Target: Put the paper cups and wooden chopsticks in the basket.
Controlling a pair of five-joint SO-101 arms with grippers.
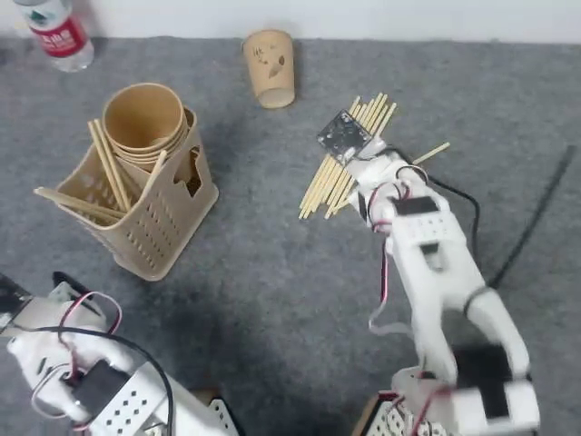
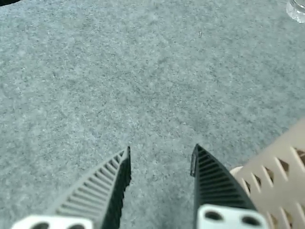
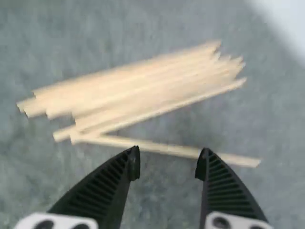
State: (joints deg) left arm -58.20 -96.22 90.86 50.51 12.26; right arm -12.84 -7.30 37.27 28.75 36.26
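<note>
A beige perforated basket [image 1: 154,218] stands left of centre with stacked paper cups [image 1: 143,123] and several chopsticks [image 1: 107,163] in it. One paper cup [image 1: 270,68] lies alone on the carpet at the back. A pile of wooden chopsticks [image 1: 338,173] lies right of centre, and my right gripper [image 3: 167,161] hovers open just above that chopsticks pile [image 3: 133,90], over one stray stick [image 3: 162,149]. My left gripper [image 2: 161,160] is open over bare carpet at the front left, beside the basket's corner [image 2: 274,176].
A plastic bottle [image 1: 56,32] with a red label lies at the back left corner. A loose chopstick [image 1: 432,153] sticks out right of the pile. Black cables [image 1: 536,213] trail along the right side. Grey carpet lies between basket and pile.
</note>
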